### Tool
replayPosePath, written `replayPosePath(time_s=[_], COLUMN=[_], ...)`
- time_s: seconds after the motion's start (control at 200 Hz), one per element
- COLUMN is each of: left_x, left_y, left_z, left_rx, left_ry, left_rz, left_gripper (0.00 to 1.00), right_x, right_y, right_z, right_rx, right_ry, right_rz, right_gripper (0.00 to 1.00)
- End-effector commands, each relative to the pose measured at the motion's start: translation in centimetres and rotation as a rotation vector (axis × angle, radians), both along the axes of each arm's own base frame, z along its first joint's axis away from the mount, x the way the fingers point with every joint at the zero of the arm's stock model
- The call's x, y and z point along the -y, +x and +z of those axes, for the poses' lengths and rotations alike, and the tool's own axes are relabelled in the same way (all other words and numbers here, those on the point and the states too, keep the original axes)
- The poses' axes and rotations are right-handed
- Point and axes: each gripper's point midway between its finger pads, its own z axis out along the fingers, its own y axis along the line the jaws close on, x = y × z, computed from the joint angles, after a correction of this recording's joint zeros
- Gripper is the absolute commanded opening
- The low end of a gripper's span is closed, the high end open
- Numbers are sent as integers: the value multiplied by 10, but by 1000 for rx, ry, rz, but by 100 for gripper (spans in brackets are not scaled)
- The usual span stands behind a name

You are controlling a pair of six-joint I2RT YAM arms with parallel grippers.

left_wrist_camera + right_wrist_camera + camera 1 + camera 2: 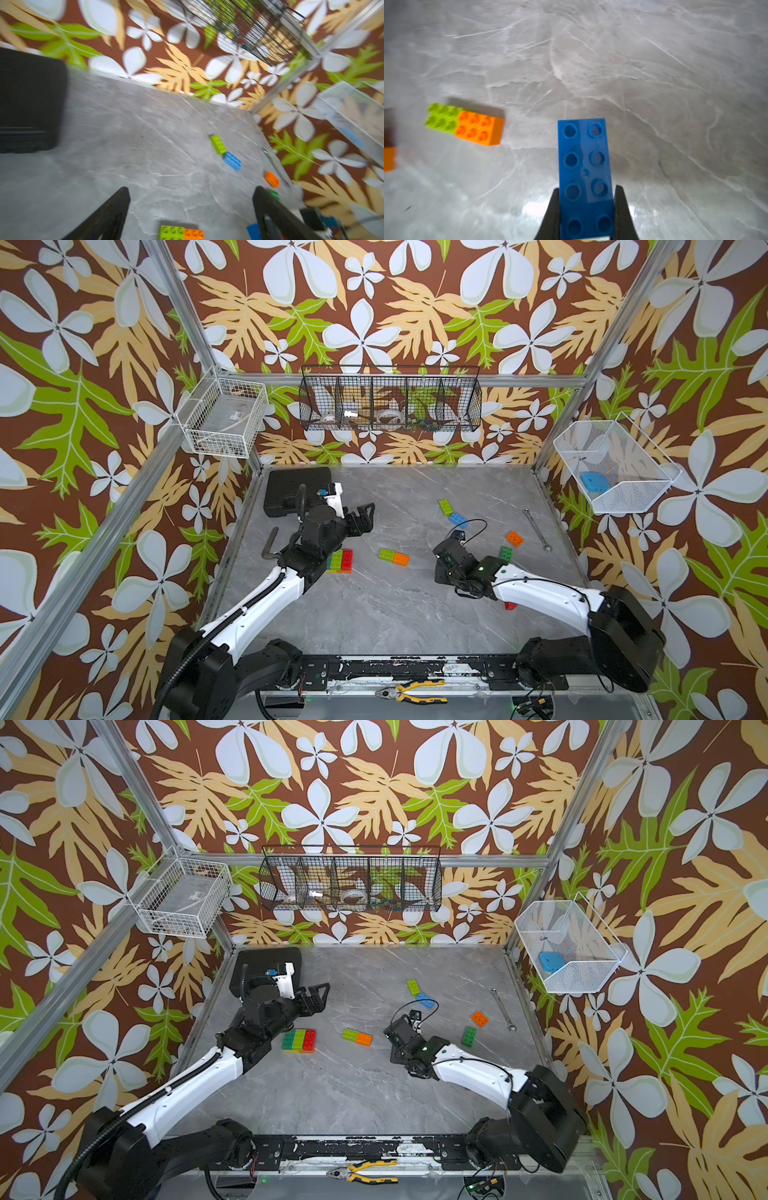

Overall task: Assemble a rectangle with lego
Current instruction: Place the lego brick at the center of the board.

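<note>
Right gripper (587, 188) pinches the blue brick (583, 149) across its long sides, which is likely light, rigid and slick. The lime-orange pair (393, 556) lies at nine o'clock. Left gripper (191, 188) gapes empty.

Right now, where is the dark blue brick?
In the right wrist view the dark blue brick is gripped in the right claw; in both top views that claw hangs right of the lime-and-orange pair.

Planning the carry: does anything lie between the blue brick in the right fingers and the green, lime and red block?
Yes: the joined lime-and-orange brick pair lies between the blue studded plastic brick and the green, lime and red block.
</note>
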Motion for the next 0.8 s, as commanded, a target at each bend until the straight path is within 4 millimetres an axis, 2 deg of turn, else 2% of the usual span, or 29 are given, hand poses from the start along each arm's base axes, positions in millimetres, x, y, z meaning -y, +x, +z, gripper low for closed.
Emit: replayPosePath(time_s=[0.0, 0.045, 0.19, 0.255, 0.365, 0.48, 0.566, 0.621, 0.706, 0.796], left_x=[-63, -58, -28, -19, -4, 14, 28, 48, 98, 160], left_y=[-1, 0, -3, -1, -3, -7, -11, -17, -37, -69], left_z=[-9, -7, -11, -20, -27, -33, -35, -40, -51, -80], left_rx=[-42, -36, -57, -127, -186, -247, -281, -312, -350, -434], left_ry=[71, 28, -41, -18, 52, 112, 155, 175, 200, 209], left_rz=[313, 243, 41, 6, -17, -39, -49, -80, -179, -327], left_gripper=[100, 99, 70, 59, 49, 46, 46, 43, 43, 43], right_x=[13, 8, -8, -13, -20, -24, -13, 0, 34, 76], right_y=[4, 5, 2, -1, -6, -8, -9, -8, -2, 4], right_z=[-10, -15, -31, -35, -32, -15, -1, 11, 33, 42], right_rx=[32, 28, -29, -52, -72, -79, -80, -58, -1, 50], right_ry=[-80, -83, -51, -20, 37, 88, 108, 119, 129, 135], right_rz=[-136, -136, -114, -109, -91, -53, -51, -62, -114, -182], right_gripper=[9, 9, 16, 25, 40, 50, 53, 53, 53, 52])
